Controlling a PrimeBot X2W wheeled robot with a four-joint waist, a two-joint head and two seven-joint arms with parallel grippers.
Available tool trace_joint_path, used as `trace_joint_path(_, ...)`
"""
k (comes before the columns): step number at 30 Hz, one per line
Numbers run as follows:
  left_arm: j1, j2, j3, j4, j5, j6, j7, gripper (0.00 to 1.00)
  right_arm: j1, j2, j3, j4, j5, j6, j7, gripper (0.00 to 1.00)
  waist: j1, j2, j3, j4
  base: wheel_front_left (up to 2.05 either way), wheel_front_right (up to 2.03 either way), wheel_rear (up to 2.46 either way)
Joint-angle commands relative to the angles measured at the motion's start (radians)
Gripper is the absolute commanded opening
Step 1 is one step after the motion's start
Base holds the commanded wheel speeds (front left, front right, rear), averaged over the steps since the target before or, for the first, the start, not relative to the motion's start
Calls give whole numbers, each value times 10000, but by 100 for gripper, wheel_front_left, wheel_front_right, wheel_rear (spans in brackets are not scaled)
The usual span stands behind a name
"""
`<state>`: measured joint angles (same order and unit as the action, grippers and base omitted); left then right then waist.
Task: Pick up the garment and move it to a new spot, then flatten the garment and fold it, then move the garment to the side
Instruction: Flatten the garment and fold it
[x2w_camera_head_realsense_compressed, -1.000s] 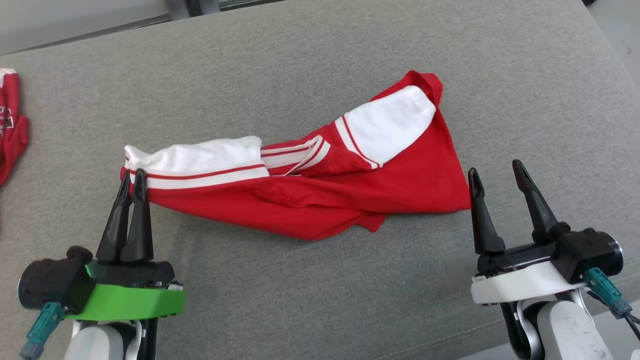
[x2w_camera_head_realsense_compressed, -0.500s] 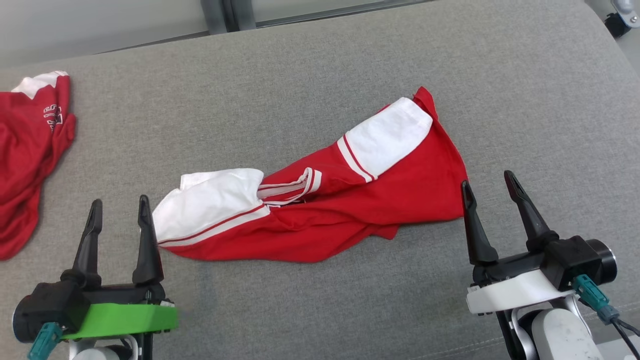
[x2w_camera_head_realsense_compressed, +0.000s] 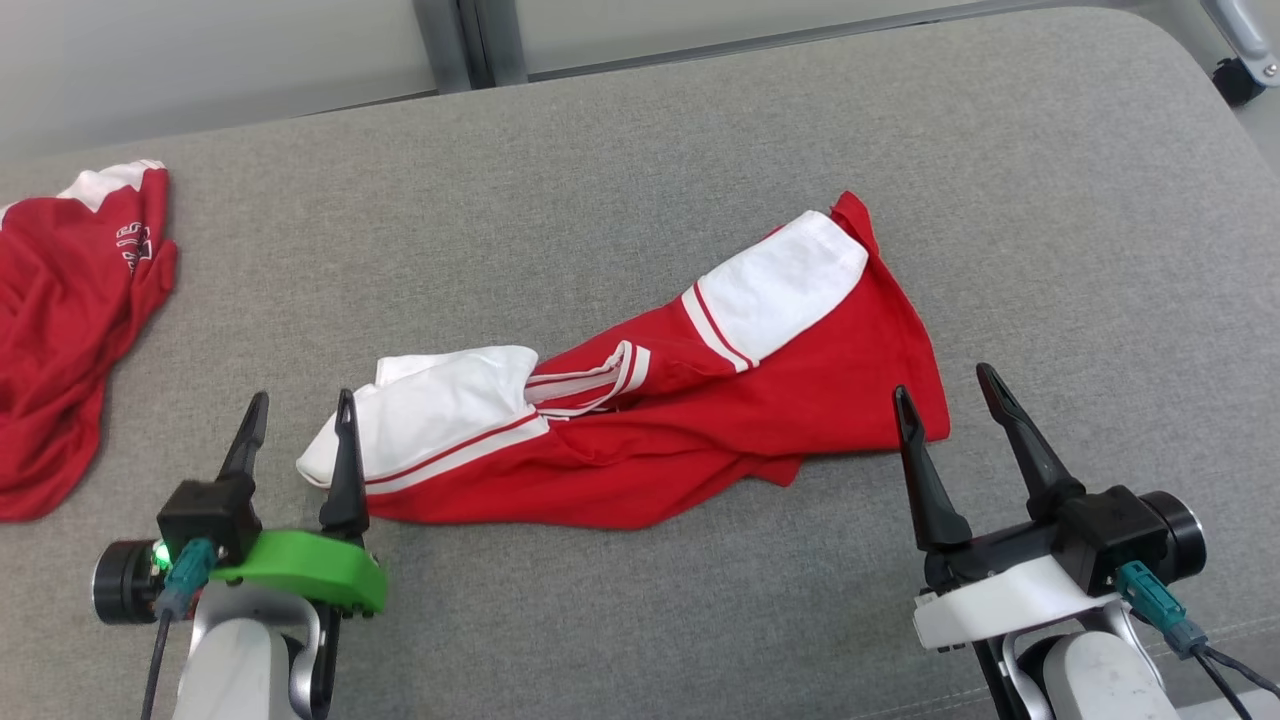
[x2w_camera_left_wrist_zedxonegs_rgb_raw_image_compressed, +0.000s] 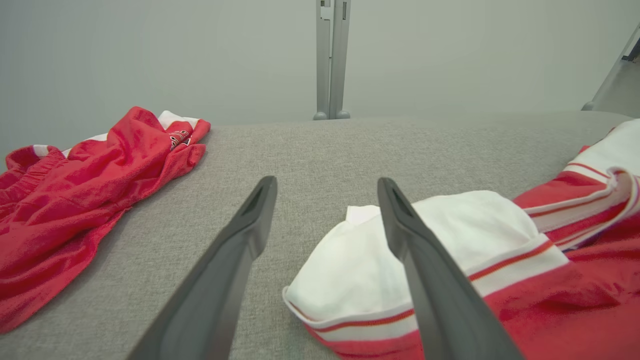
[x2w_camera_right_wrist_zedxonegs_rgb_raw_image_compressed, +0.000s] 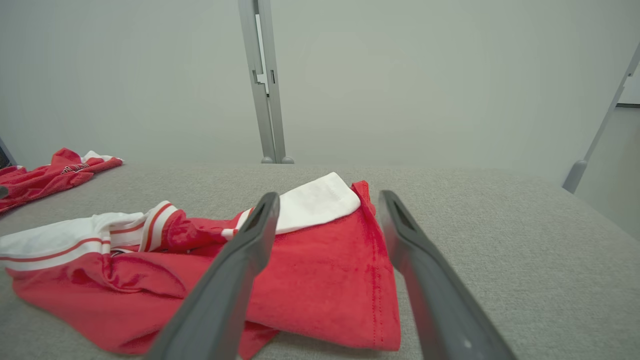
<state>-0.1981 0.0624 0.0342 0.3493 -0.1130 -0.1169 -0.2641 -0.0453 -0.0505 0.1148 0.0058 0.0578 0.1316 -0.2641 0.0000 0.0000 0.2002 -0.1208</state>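
The garment (x2w_camera_head_realsense_compressed: 830, 380), a red shirt with white, red-striped sleeves, lies crumpled and stretched out across the grey cushion (x2w_camera_head_realsense_compressed: 640, 170). My left gripper (x2w_camera_head_realsense_compressed: 300, 400) stands open at its left end, with its right finger beside the white sleeve (x2w_camera_head_realsense_compressed: 440, 420) and nothing clamped. In the left wrist view the left gripper (x2w_camera_left_wrist_zedxonegs_rgb_raw_image_compressed: 326, 181) is open and the sleeve (x2w_camera_left_wrist_zedxonegs_rgb_raw_image_compressed: 460, 230) lies low under the right finger. My right gripper (x2w_camera_head_realsense_compressed: 944, 380) is open just off the garment's right hem. In the right wrist view the right gripper (x2w_camera_right_wrist_zedxonegs_rgb_raw_image_compressed: 329, 195) has the red hem (x2w_camera_right_wrist_zedxonegs_rgb_raw_image_compressed: 325, 280) lying below its spread fingers.
A second red garment (x2w_camera_head_realsense_compressed: 70, 330) lies bunched at the cushion's far left and appears as a red heap (x2w_camera_left_wrist_zedxonegs_rgb_raw_image_compressed: 75, 200) in the left wrist view. A grey metal post (x2w_camera_head_realsense_compressed: 470, 40) stands behind the cushion's back edge. The cushion's rounded corner is at the right.
The left gripper was shut on the left sleeve one second ago; it has opened and let go, and the sleeve has slackened onto the cushion. The head camera has shifted.
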Motion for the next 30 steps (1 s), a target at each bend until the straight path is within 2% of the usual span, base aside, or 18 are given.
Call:
trace_joint_path(1, -583, 146, -53, 525, 107, 46, 68, 100, -62, -50, 26, 10, -47, -18, -4, 100, 0, 0, 134, -17, 0, 0, 0)
trace_joint_path(7, -2375, 624, -545, 2719, 566, 20, 1149, 100, -207, -123, 85, -40, -48, -18, -4, 100, 0, 0, 429, -150, 0, 0, 0)
trace_joint_path(11, -3074, 842, -938, 3677, 751, -46, 1659, 100, -204, -126, 46, -46, -55, -18, -4, 100, 0, 0, 528, -245, 0, 0, 0)
trace_joint_path(24, -3732, 1133, -1839, 4856, 306, -144, 1907, 98, -404, -57, 111, -69, 1, -18, -4, 100, 0, 0, 799, -510, 0, 0, 0)
trace_joint_path(25, -3772, 1150, -1934, 4896, 274, -147, 1925, 87, -414, -52, 122, -68, 7, -18, -4, 100, 0, 0, 817, -531, 0, 0, 0)
trace_joint_path(26, -3818, 1179, -2075, 4956, 207, -148, 1961, 38, -423, -50, 122, -64, 12, -18, -4, 100, 0, 0, 835, -556, 0, 0, 0)
trace_joint_path(27, -3847, 1200, -2203, 5029, 142, -149, 2016, 11, -424, -50, 124, -63, 14, -18, -4, 100, 0, 0, 845, -576, 0, 0, 0)
trace_joint_path(28, -3862, 1238, -2323, 5112, 61, -148, 2086, 0, -424, -50, 114, -58, 13, -18, -4, 100, 0, 0, 850, -602, 0, 0, 0)
trace_joint_path(30, -3908, 1324, -2477, 5133, -155, -131, 1944, 0, -397, -44, 96, -37, 20, -18, -4, 100, 0, 0, 845, -646, 0, 0, 0)
